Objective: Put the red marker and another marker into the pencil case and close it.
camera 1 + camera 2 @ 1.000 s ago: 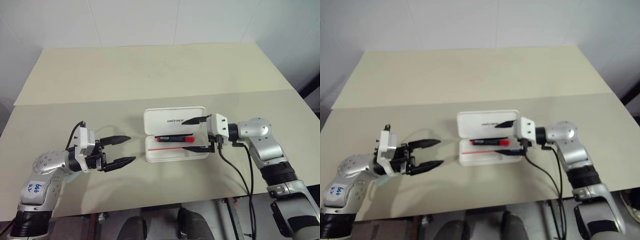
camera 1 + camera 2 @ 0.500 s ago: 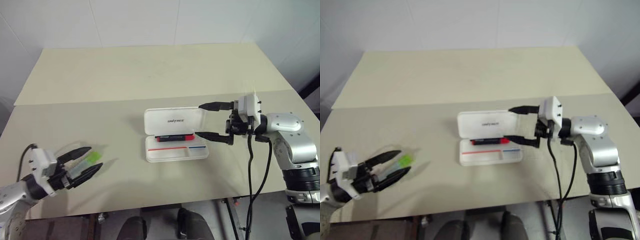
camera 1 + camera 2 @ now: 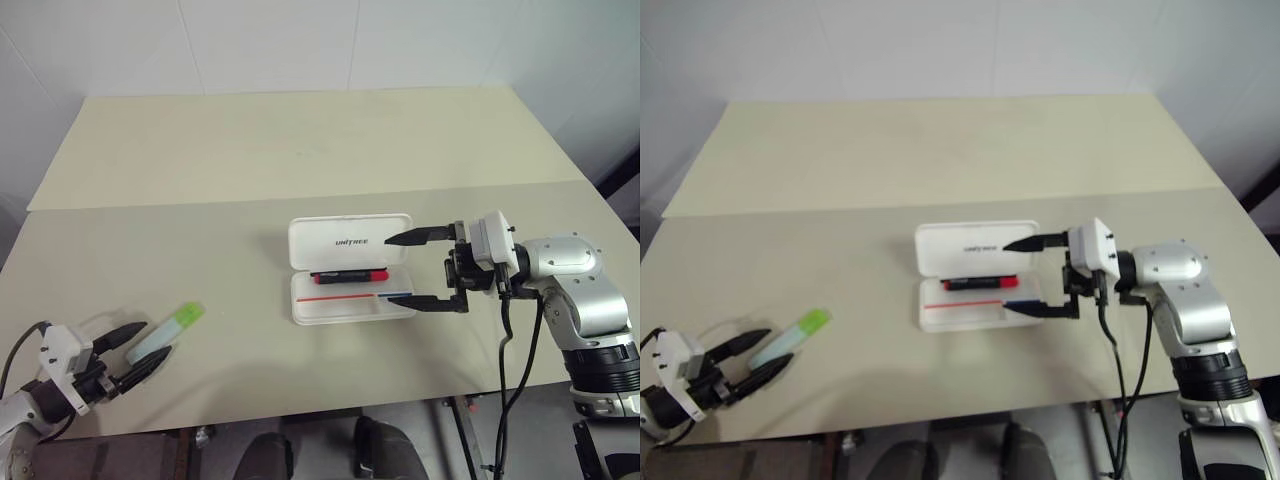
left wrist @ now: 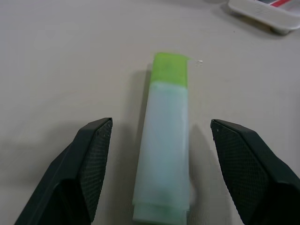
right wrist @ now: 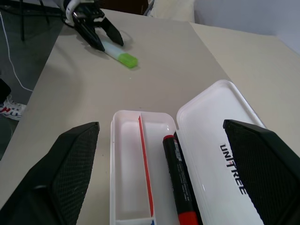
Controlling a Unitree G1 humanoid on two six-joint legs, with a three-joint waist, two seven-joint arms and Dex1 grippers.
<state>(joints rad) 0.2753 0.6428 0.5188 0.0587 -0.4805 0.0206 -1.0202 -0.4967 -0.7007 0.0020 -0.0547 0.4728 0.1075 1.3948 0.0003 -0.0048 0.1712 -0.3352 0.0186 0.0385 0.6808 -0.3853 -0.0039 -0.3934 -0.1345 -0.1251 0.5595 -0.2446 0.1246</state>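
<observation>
Red marker (image 3: 349, 275) in open pencil case (image 3: 352, 268), green highlighter (image 4: 164, 145) apparently untouched between released left hand (image 3: 134, 351), right hand (image 3: 412, 268) released

The pencil case (image 3: 350, 268) is showing plain white, with small dark lettering on its lid and a thin red-and-blue stripe inside. The red marker (image 3: 349, 275) is showing bright red and black. The highlighter (image 4: 165, 140) between the black fingers (image 4: 91, 159) is showing pale mint with a brighter green end, lying on a beige table (image 3: 300, 150).

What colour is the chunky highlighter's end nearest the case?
Bright green, on the pale mint translucent highlighter; clearest in the left wrist view.
</observation>
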